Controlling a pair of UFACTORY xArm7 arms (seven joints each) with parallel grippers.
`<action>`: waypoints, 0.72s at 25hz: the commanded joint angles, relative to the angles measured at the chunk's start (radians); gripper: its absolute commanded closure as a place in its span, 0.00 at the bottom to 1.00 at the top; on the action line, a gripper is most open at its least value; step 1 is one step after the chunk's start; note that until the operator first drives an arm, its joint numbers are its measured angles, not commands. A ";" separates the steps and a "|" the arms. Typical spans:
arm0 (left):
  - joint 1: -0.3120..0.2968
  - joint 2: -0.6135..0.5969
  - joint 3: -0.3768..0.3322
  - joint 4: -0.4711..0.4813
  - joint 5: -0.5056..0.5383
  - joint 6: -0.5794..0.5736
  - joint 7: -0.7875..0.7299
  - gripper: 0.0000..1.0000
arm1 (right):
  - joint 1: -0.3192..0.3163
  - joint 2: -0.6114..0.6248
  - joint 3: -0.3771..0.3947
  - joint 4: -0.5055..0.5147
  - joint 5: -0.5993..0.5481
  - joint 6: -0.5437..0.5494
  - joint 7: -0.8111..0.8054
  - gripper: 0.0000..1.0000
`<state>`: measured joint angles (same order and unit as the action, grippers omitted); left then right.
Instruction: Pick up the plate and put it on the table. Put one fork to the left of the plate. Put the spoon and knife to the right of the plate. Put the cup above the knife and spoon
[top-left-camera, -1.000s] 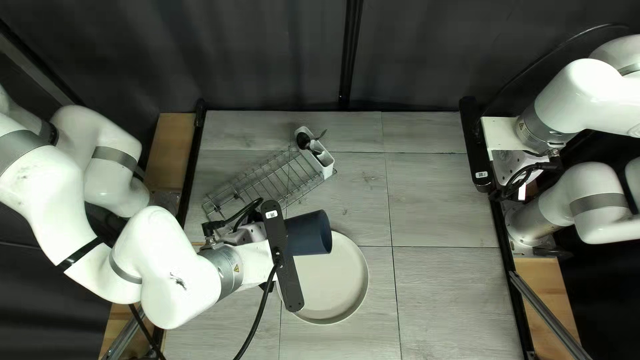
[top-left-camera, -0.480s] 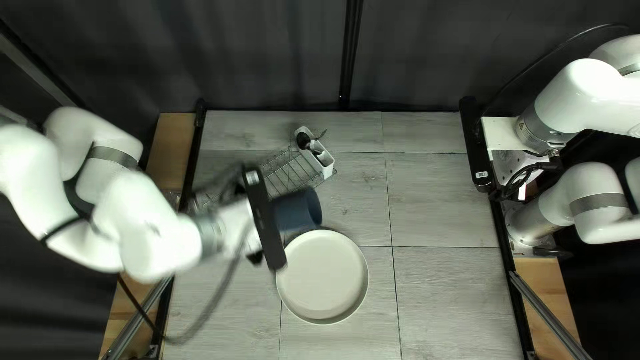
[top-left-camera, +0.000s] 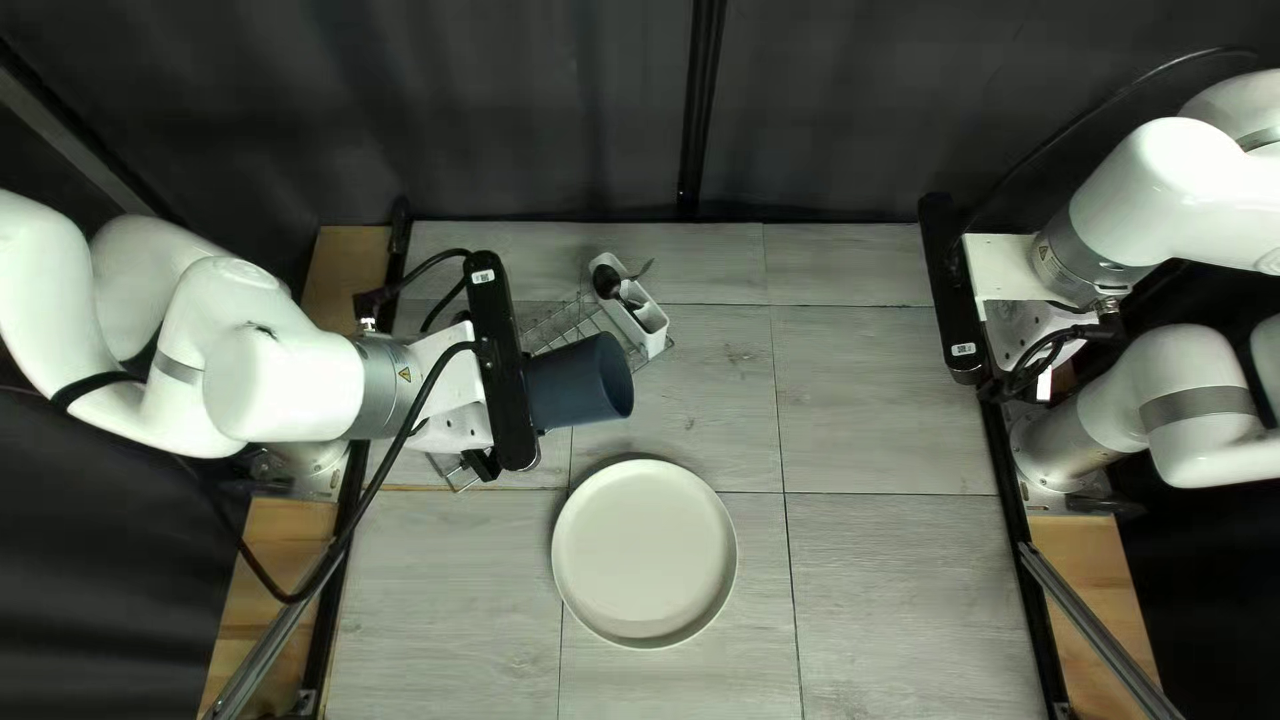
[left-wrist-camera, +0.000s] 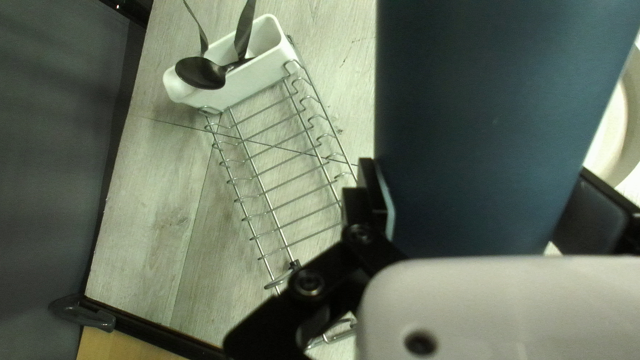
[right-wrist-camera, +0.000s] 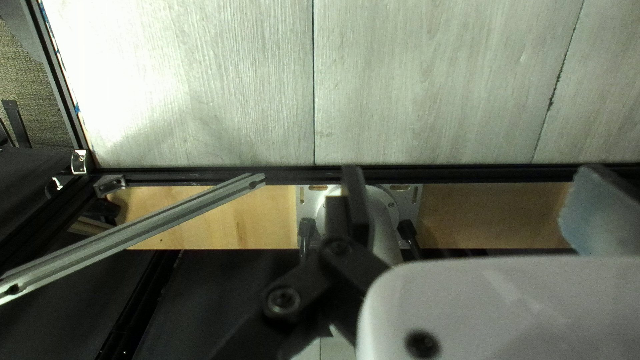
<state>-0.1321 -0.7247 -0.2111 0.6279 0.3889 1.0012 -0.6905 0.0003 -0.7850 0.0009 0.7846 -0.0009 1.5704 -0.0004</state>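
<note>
Left jaws clench cup [top-left-camera: 579,382] from both sides, cup lying lengthwise; likely needs turning upright before release. Right jaws spread, gripping nothing. Plate [top-left-camera: 646,554] lies flat on tabletop [top-left-camera: 880,574], presumably anchoring rest of layout. Spoon [left-wrist-camera: 200,73] and other cutlery [left-wrist-camera: 244,31] lean in caddy [left-wrist-camera: 263,72] at end of wire rack [left-wrist-camera: 257,177], probably for easy picking.

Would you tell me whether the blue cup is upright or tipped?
Tipped: the cup lies on its side in my left hand, mouth facing sideways, not up.
</note>
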 commanded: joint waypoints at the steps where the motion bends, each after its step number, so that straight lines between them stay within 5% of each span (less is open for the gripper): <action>1: 0.000 0.000 0.000 0.000 0.000 0.000 0.000 1.00 | 0.014 0.008 0.032 -0.026 -0.005 -0.045 0.008 0.00; 11: 0.000 0.000 0.000 0.000 0.000 0.000 0.000 1.00 | 0.060 -0.038 0.125 -0.320 -0.005 -0.424 0.048 0.00; 18: 0.000 0.000 0.000 0.000 0.000 0.000 0.000 1.00 | 0.060 -0.038 0.125 -0.320 -0.005 -0.424 0.048 0.00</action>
<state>-0.1321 -0.7247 -0.2111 0.6279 0.3889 1.0011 -0.6905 0.0598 -0.8231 0.1259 0.4657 -0.0058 1.1472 0.0479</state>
